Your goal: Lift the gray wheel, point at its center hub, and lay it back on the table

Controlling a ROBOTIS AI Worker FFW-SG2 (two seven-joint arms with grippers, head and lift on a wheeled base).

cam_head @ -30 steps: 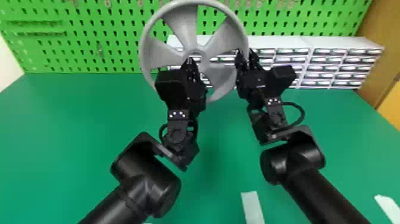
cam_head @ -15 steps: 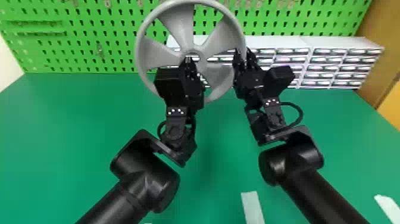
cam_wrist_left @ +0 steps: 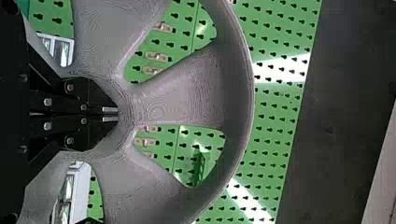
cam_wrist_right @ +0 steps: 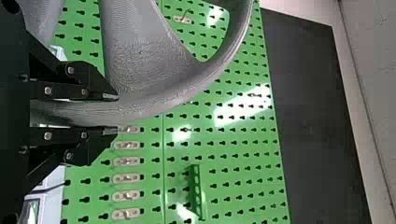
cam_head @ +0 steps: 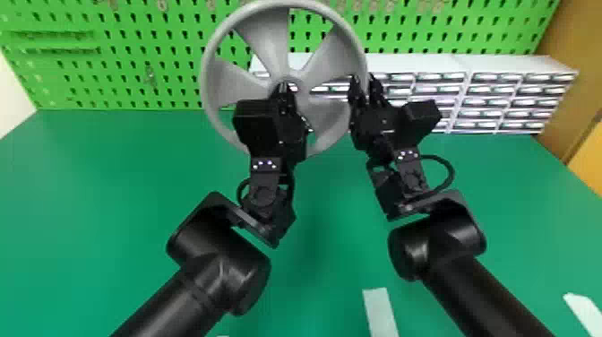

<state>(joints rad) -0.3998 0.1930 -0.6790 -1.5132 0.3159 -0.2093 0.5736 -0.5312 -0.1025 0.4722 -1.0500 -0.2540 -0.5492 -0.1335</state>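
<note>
The gray wheel [cam_head: 264, 40] is held upright above the table, its spokes facing the robot. My right gripper [cam_head: 365, 87] is clamped on its rim at the right side; in the right wrist view the rim [cam_wrist_right: 154, 105] passes between the two fingers of my right gripper [cam_wrist_right: 112, 113]. My left gripper [cam_head: 283, 87] is at the center hub; in the left wrist view my left gripper [cam_wrist_left: 112, 114] has its fingers together, tips over the hub [cam_wrist_left: 125, 105]. Whether the tips touch the hub cannot be told.
The green table [cam_head: 112, 224] lies below both arms. A green pegboard [cam_head: 148, 76] rises behind, with white drawer units [cam_head: 501, 62] standing before it to the right. A white strip [cam_head: 380, 313] lies near the table's front.
The wheel and both grippers have shifted slightly to the left. My left gripper has stayed at the hub and my right one on the rim.
</note>
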